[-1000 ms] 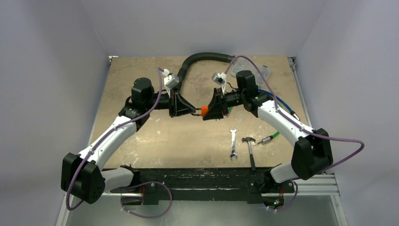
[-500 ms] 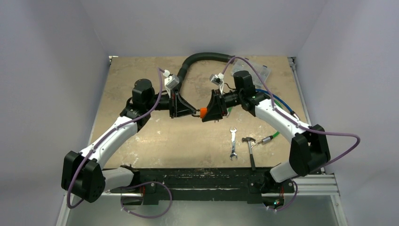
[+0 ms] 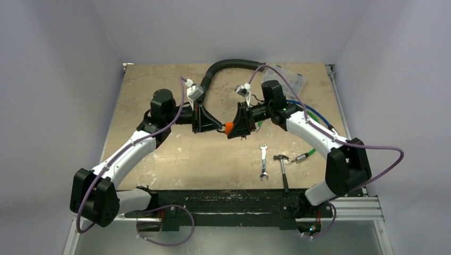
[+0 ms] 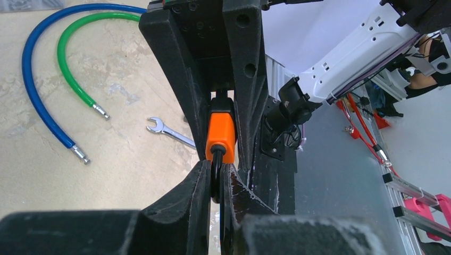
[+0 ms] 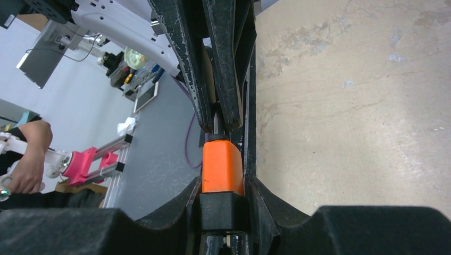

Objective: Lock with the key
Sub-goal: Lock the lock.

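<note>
While the right gripper (image 5: 223, 183) has been brought a little closer to the left gripper (image 3: 218, 127), the left fingers (image 4: 194, 186) have been drawn tighter, so that the lock's black shackle (image 4: 216, 171) is now pinched firmly at their tips. From this it cannot be judged whether the key is seated in the orange lock body (image 4: 220, 133) and ready to be turned. The lock body is clamped between the right gripper's fingers and held in the air above the table (image 3: 159, 79). The shackle is seen just below the lock's body.
</note>
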Robot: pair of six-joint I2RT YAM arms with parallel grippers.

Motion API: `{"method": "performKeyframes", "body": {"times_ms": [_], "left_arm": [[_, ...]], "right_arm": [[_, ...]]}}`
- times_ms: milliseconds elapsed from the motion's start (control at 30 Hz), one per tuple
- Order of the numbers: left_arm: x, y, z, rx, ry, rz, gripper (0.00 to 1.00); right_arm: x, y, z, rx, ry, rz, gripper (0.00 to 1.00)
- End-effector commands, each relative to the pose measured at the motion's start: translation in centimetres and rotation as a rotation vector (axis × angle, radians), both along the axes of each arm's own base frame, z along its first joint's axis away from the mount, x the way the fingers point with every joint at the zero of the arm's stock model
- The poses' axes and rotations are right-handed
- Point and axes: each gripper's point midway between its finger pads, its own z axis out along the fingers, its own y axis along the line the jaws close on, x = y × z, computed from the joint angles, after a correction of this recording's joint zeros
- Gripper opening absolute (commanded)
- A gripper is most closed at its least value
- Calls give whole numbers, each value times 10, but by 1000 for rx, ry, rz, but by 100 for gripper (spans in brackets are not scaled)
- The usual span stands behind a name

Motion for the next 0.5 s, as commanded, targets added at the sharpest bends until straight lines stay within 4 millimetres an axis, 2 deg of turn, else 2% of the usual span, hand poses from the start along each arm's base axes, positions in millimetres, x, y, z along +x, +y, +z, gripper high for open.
{"method": "performKeyframes", "body": {"times_ms": [0, 100, 467], "left_arm": [[-15, -18, 9, -41, -31, -81, 0], [-15, -19, 8, -41, -27, -81, 0], [-17, -22, 4, -44, -11, -85, 0]], "right_arm": [[-8, 28, 38, 102, -151, 84, 0], [-9, 30, 38, 101, -143, 89, 0], [-14, 39, 57, 162, -159, 120, 0]]}}
